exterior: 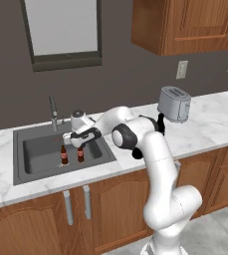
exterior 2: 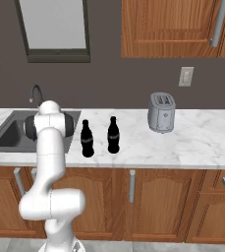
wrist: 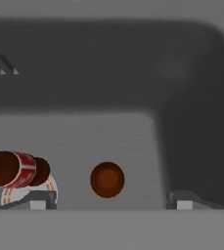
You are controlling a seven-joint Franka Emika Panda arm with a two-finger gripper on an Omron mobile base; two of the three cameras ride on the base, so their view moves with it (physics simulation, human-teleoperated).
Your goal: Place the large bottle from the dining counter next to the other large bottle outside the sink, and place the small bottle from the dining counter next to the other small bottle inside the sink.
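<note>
The hand hangs released above two small brown bottles in the dark grey sink; two large black bottles share the marble desk; both placements look done.

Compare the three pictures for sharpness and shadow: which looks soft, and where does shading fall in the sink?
Left base view: crisp, evenly lit; the sink basin is darker than the marble. Right base view: equally sharp, two large bottles clearly outlined. Hand view: soft and blurred, a dark shadow band across the basin wall, small bottles fuzzy-edged.
</note>
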